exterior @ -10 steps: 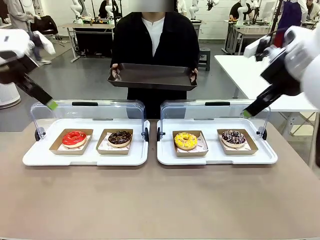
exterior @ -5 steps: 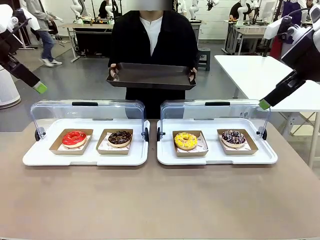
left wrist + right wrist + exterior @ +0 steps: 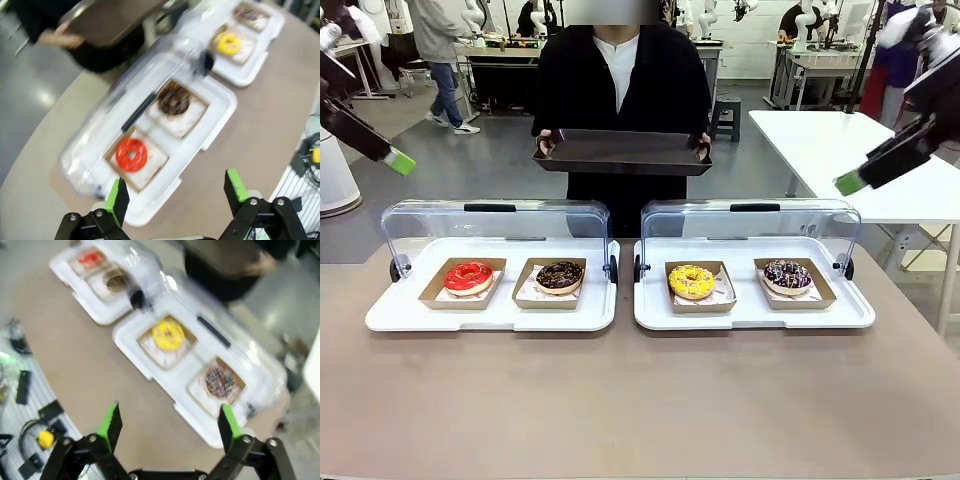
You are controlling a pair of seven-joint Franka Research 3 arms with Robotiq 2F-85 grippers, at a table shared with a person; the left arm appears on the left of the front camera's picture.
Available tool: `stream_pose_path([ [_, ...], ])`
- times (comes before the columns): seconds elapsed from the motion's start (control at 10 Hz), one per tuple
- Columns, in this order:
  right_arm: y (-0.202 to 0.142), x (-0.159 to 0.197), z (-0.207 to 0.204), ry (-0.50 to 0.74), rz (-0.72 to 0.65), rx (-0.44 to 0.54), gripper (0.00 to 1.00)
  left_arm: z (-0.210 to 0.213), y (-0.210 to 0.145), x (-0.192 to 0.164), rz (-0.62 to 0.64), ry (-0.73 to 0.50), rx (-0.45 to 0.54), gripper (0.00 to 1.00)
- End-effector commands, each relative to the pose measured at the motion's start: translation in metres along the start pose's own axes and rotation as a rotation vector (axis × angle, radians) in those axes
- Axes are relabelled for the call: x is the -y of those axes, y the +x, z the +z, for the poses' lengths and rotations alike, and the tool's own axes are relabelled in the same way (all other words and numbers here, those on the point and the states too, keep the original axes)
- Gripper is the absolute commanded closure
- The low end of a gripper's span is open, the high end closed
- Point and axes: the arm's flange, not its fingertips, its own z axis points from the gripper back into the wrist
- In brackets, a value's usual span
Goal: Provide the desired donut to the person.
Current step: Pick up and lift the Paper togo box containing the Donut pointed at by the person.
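Four donuts sat in little cardboard holders, two per white serving tray: the red donut (image 3: pixel 469 276) and chocolate donut (image 3: pixel 560 275) on the left tray (image 3: pixel 380 318), the yellow donut (image 3: pixel 692 281) and dark sprinkled donut (image 3: pixel 787 274) on the right tray (image 3: pixel 855 318). Honestly couldn't tell which one was the wanted one. The two trays sat just beside each other mid-table, with a narrow gap between them. Their clear lids (image 3: pixel 420 225) stood up along the far edges, so the near sides and tops were wide open for reaching in. The whole near half of the table (image 3: pixel 640 410) was bare brown surface. Across it the person (image 3: pixel 620 80) stood holding a dark tray (image 3: pixel 622 152) level with both hands, above and behind the lids. Both arms hung high and well out to the sides, far from the donuts. From the front view each showed just one green tip, so I couldn't judge the gap there. The wrist views settled it: the left gripper (image 3: pixel 176 189) had its fingers spread wide with nothing between them, looking down at the red and chocolate ones. The right gripper (image 3: pixel 168 424) was spread just as wide over the yellow and sprinkled pair. The right wrist view also caught black cables and a yellow thing (image 3: pixel 46 439) off the table's near edge.
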Motion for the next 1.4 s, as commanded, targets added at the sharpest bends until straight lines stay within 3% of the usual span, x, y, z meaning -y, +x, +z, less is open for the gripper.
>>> stream_pose_path([
  [0.0,-0.015,0.049,0.015,0.285,-0.013,0.186,0.0,0.012,-0.003,-0.039,-0.081,-0.23,0.086,0.0],
  [0.3,-0.038,0.104,0.022,0.545,-0.007,0.404,0.0,0.021,-0.012,-0.079,-0.147,-0.399,0.23,0.0],
  [0.5,-0.047,0.127,0.033,0.587,0.001,0.496,0.0,0.036,-0.021,-0.1,-0.147,-0.423,0.317,0.0],
  [0.8,-0.051,0.134,0.047,0.58,-0.009,0.48,0.0,0.054,-0.036,-0.114,-0.142,-0.45,0.374,0.0],
  [1.3,-0.058,0.136,0.045,0.566,-0.019,0.432,0.0,0.057,-0.04,-0.106,-0.127,-0.432,0.396,0.0],
])
